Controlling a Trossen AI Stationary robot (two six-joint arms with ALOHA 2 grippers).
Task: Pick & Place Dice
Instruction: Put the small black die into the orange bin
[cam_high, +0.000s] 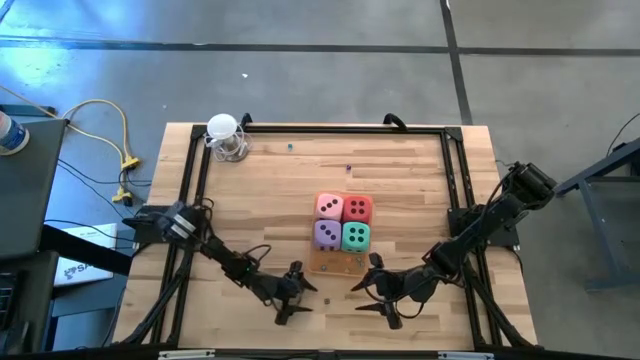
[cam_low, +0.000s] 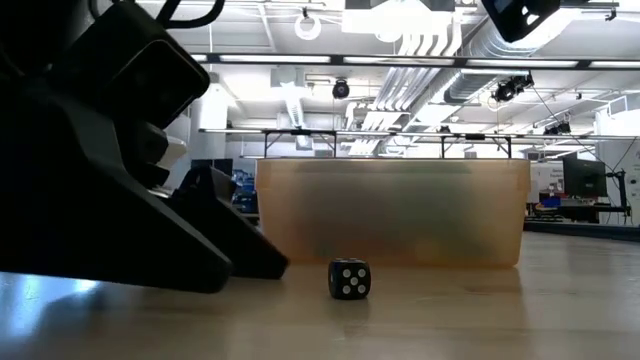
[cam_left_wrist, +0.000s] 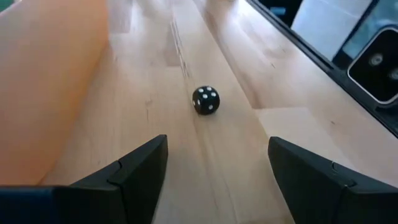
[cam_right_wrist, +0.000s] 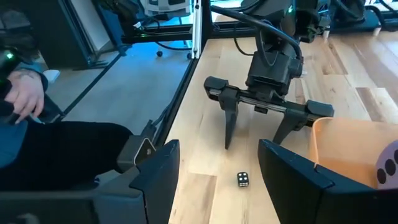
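Four soft dice sit together on the orange tray (cam_high: 335, 263): pink (cam_high: 329, 206), red (cam_high: 357, 208), lilac (cam_high: 326, 234) and teal (cam_high: 355, 237). A small black die with white pips (cam_left_wrist: 206, 100) lies alone on the wood near the tray's near edge. It also shows in the low view as the black die (cam_low: 349, 279). My left gripper (cam_left_wrist: 217, 165) stands open, low over the table, with the black die ahead of its fingertips and untouched. My right gripper (cam_right_wrist: 217, 168) is open and higher up on the die's other side, facing the left gripper (cam_right_wrist: 253, 144).
A white round object (cam_high: 222, 128) stands at the table's far left corner. Black frame rails (cam_high: 455, 180) run along the table's sides. A person's hand (cam_right_wrist: 22, 99) shows beyond the table's edge. Bare wood lies left of the tray.
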